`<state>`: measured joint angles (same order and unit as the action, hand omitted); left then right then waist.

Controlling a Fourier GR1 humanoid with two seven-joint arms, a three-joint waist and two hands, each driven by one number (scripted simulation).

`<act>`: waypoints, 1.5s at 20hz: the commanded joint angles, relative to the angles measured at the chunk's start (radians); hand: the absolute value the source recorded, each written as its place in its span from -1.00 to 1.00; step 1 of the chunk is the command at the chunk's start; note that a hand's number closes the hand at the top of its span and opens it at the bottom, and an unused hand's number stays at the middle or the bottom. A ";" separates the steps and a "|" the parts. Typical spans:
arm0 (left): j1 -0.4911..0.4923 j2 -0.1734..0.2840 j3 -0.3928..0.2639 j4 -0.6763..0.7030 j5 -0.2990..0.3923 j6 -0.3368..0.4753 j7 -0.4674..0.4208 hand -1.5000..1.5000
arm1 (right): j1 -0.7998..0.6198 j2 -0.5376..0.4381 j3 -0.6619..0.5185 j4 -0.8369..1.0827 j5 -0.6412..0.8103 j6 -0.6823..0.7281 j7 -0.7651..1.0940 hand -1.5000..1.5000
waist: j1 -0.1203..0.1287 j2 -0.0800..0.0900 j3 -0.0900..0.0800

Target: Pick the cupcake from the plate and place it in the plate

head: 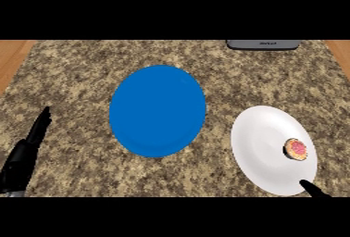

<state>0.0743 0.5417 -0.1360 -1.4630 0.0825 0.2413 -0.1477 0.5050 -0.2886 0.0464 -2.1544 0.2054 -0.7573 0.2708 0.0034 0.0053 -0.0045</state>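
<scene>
A small cupcake (296, 149) with pink frosting sits on the right half of a white plate (263, 143) at the right of the counter. A larger blue plate (157, 110) lies in the middle, with nothing on it. Only a dark fingertip of my right hand (313, 189) shows at the lower right, over the white plate's near rim and a short way below the cupcake. My left hand (27, 150) rests at the far left with its fingers straight, pointing away from me and holding nothing.
A grey appliance (263, 44) pokes in at the counter's far edge, upper right. Wooden floor shows past the speckled granite counter (82, 69) on both upper corners.
</scene>
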 commanded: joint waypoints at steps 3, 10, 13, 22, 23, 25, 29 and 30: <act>-0.021 -0.034 -0.022 0.007 -0.035 0.011 0.010 0.00 | -0.047 -0.121 -0.002 -0.042 0.119 0.103 0.411 -1.00 | 0.015 0.003 0.001; 0.001 -0.013 0.014 -0.034 -0.029 -0.026 0.018 0.00 | -0.249 -0.281 -0.083 0.017 0.012 0.338 0.684 -1.00 | 0.015 -0.003 0.004; 0.026 -0.026 0.030 0.009 -0.040 -0.025 -0.012 0.00 | -0.260 -0.290 -0.084 0.099 -0.064 0.423 0.645 -1.00 | 0.008 -0.004 0.004; 0.086 -0.045 0.067 -0.087 -0.054 -0.056 0.010 0.00 | -0.247 -0.248 -0.039 0.262 -0.049 0.566 0.511 -1.00 | 0.000 -0.007 0.005; 0.063 -0.079 0.064 -0.056 -0.090 -0.048 0.023 0.00 | -0.284 -0.237 -0.061 0.225 -0.043 0.593 0.573 -1.00 | -0.003 -0.006 0.005; 0.041 -0.091 0.070 -0.013 -0.096 -0.063 -0.013 0.00 | -0.384 -0.189 -0.030 0.390 -0.012 0.578 0.510 -1.00 | 0.002 -0.005 0.005; 0.060 -0.041 0.129 -0.073 -0.071 -0.142 0.028 0.00 | -0.361 -0.181 -0.046 0.339 -0.027 0.648 0.531 -1.00 | 0.000 -0.006 0.005; 0.021 -0.067 0.119 -0.072 -0.101 -0.127 0.064 0.00 | -0.350 -0.173 -0.080 0.393 -0.059 0.677 0.462 -1.00 | -0.003 -0.006 0.005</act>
<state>0.1025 0.4621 -0.0505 -1.5079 -0.0147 0.1588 -0.1173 0.1560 -0.4876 -0.0143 -1.7994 0.1635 -0.1349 0.7747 0.0023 -0.0002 0.0002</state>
